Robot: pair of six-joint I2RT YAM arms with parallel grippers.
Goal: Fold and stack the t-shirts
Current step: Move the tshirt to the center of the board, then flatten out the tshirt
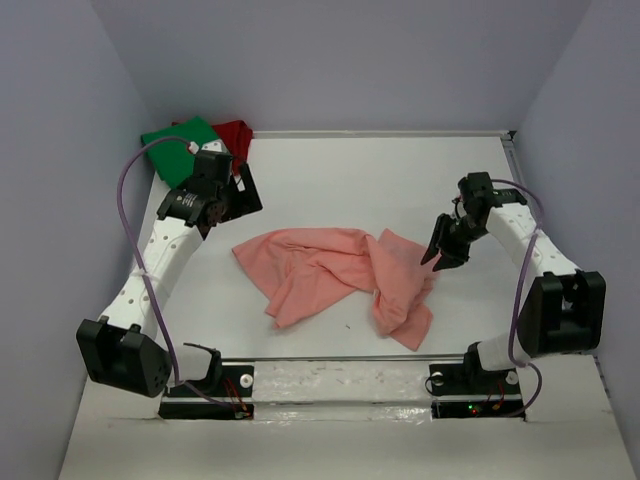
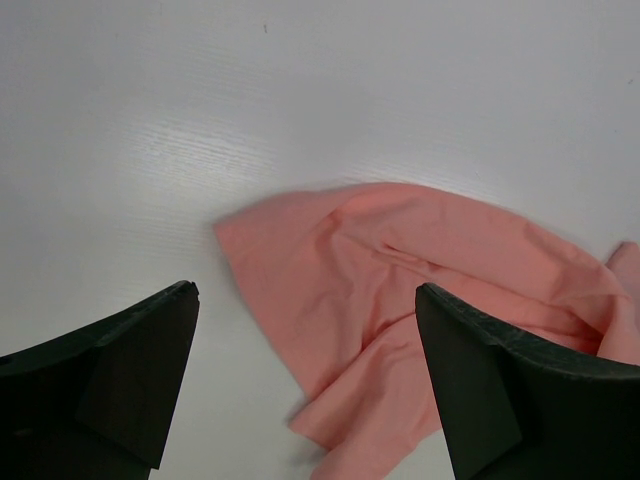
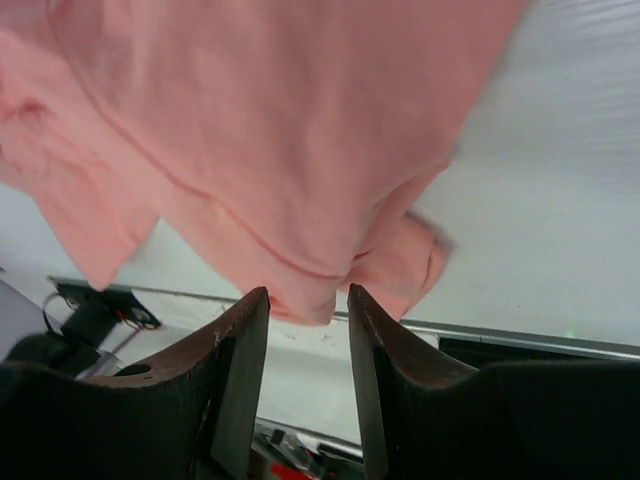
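**Over the pink tee, both end effectors spread**

At the shirt's right edge, the right end effector [image 3: 307,292] has its fingers parted. A hem of the salmon-pink t-shirt [image 1: 330,265] sits at the gap between the tips, seemingly loose rather than pinched. The left end effector [image 2: 305,290] hangs spread wide above the shirt's left end. The shirt lies crumpled mid-desk [image 1: 400,170]. Well apart from it, the green t-shirt [image 1: 178,140] and dark red t-shirt [image 1: 237,135] sit in the far left corner.

The left gripper [image 2: 305,295] hangs above a white table [image 2: 200,110], its black jaws wide apart in the lower left and lower right corners. A rumpled salmon-pink t-shirt [image 2: 400,260] spreads from the centre to the right edge and down to the bottom edge.
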